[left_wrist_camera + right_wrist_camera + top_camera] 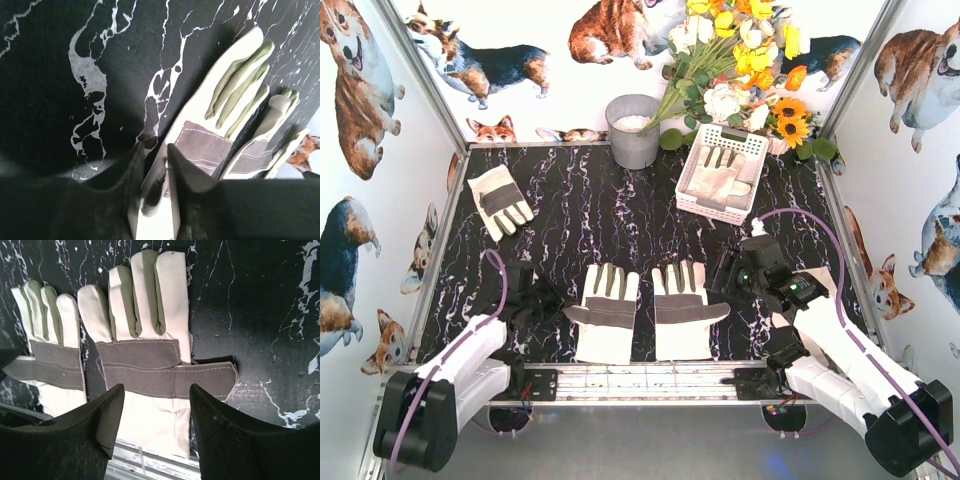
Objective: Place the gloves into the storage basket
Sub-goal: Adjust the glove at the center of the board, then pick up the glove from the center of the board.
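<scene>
we find left glove (607, 312) and right glove (682, 312) flat near the arms, third glove (718, 180) in the basket (728, 132), fourth glove (500, 200) far left. left gripper (156, 150), narrowly parted, sits over left glove's thumb side. right gripper (156, 390) is half open over right glove. we recommend a deep, firm pinch before lifting.

Arms (470, 352) white w/ blk joints, purple cables (504, 280).
</scene>
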Robot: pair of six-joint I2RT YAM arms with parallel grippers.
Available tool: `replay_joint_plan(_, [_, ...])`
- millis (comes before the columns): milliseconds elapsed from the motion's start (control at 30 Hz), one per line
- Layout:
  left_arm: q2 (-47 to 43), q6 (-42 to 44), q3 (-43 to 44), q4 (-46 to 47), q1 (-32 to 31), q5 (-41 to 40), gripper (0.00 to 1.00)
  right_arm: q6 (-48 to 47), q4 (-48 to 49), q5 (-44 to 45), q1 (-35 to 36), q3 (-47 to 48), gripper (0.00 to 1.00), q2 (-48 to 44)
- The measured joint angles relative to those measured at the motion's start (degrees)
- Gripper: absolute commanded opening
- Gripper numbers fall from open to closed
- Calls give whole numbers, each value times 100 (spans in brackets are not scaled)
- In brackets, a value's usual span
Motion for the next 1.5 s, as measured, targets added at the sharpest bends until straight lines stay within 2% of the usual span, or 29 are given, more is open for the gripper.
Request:
replay_joint_plan(133, [74, 302, -28, 92, -4, 155, 0, -308, -114, 52, 136, 133, 55, 109])
replay_joint_plan(267, [-66, 619, -11, 98, -4, 407, 0, -595, -271, 116, 575, 643, 55, 590])
replay_joint_plan(400, [-321, 619, 87, 94, -4, 682, 0, -538, 9, -120, 968, 841, 58, 997])
replay_joint_plan(667, [-846, -155, 428, 299, -42, 920, 0, -337, 787, 452, 3095, 1368, 62, 1738])
replay_joint_plan(800, [-903, -625, 575, 348, -144, 887, 0, -254, 1235, 933, 3670, 1650, 62, 2022])
replay_joint_plan(1267, [-278, -1757, 1657, 929, -1445, -216, 0, -428, 2006, 2059, 4354, 2317, 63, 3014])
replay_joint_plan(1500, [87, -1886, 1738, 1117, -1849, -713, 0, -389, 2124, 2380, 4380, 2317, 74, 3003])
